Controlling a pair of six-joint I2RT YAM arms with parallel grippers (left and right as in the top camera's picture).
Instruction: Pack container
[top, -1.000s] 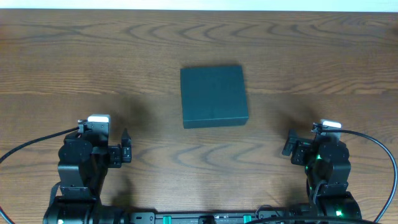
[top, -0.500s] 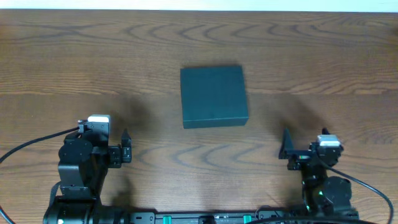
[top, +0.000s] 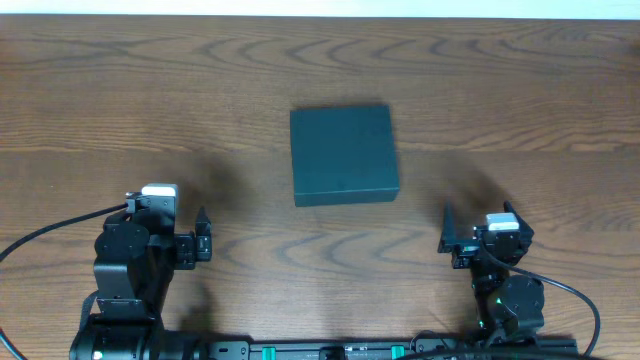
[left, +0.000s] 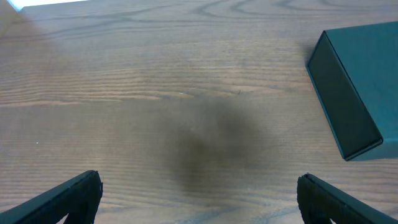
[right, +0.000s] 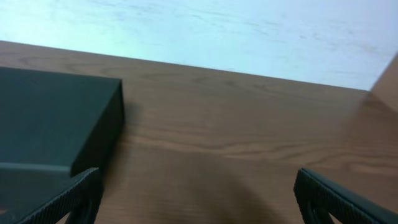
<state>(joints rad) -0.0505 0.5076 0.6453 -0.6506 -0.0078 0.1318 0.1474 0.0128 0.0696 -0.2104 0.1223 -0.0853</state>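
The container is a dark teal-grey square box with its lid closed, lying flat at the middle of the wooden table. It shows at the right edge of the left wrist view and at the left of the right wrist view. My left gripper is open and empty, near and to the left of the box; its fingers are spread wide over bare wood. My right gripper is open and empty, near and to the right of the box, with bare wood between its fingers. Neither gripper touches the box.
The wooden table runs to a pale far edge at the top of the overhead view. Black cables trail from both wrists out toward the sides. No other objects are in view.
My right arm has moved a little left, and its wrist has turned. The left arm and the box have not moved.
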